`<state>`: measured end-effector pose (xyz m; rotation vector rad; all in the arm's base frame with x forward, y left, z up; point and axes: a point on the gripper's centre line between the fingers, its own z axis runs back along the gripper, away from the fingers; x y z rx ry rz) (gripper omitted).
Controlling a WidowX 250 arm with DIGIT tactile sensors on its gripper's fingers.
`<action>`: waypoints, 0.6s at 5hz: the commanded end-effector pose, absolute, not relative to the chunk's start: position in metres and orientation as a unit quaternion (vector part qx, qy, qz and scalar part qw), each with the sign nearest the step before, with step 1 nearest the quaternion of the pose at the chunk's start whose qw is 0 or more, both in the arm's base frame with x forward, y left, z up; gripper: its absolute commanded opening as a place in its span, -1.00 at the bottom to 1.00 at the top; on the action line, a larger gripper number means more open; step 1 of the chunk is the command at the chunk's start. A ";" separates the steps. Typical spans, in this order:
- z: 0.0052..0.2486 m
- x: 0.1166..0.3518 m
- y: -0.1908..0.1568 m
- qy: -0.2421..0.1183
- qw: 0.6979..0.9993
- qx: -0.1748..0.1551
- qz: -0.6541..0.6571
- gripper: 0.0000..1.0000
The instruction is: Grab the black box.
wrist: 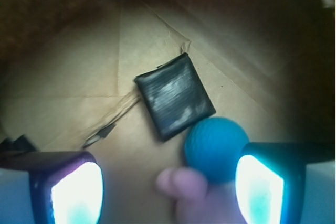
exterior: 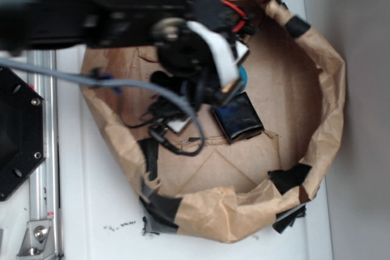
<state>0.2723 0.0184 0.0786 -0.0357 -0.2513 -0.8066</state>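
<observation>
The black box [exterior: 238, 117] [wrist: 175, 96] lies flat on the brown paper floor of the paper-walled bin [exterior: 329, 108]. It is glossy, squarish, with rounded edges. A teal ball [wrist: 216, 148] [exterior: 242, 78] sits touching its near corner. My gripper [wrist: 168, 187] [exterior: 228, 74] hovers above, jaws wide apart, open with nothing between the fingers. The box lies ahead of the fingertips in the wrist view, not between them. The ball sits just inside the right finger [wrist: 260, 190]. A blurry pinkish object [wrist: 184, 184] lies near the ball, low in the wrist view.
Crumpled brown paper walls patched with black tape [exterior: 287, 178] ring the bin. A grey cable [exterior: 122, 83] and dark wires [exterior: 177, 141] hang over the bin's left part. A black hexagonal plate [exterior: 15, 132] and metal rail [exterior: 42, 211] stand outside at left.
</observation>
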 end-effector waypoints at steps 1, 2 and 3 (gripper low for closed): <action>0.050 0.304 -0.034 -0.097 0.863 -0.006 -0.496 1.00; 0.025 0.286 -0.071 -0.063 0.819 -0.037 -0.569 1.00; 0.009 0.266 -0.088 -0.038 0.811 -0.024 -0.583 1.00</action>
